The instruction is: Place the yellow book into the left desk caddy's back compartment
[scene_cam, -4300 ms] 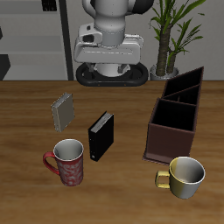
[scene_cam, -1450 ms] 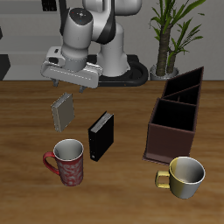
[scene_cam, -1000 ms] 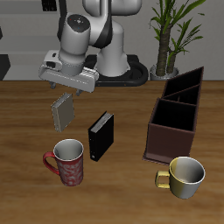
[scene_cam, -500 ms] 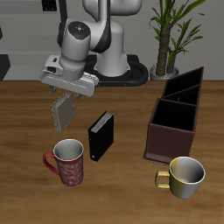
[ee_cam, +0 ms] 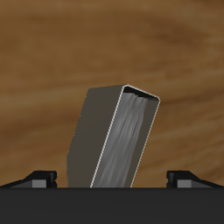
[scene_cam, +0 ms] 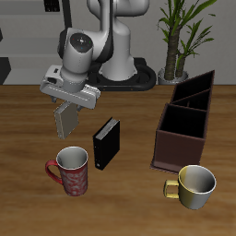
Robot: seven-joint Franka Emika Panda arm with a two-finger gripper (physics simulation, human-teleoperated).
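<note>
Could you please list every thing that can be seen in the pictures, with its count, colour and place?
yellow book: one, grey-tan, upright on the table directly below the gripper
black book: one, black, upright near the table's middle
red mug: one, red patterned, near the front edge
yellow mug: one, pale yellow, at the front edge before the caddy
desk caddy: one, dark maroon, black dividers
plant: one, green, behind the table
gripper: one, grey-white, jaws open astride the yellow book

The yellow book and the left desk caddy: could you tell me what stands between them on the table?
The black book stands upright between the yellow book and the left desk caddy, per the exterior view.
</note>
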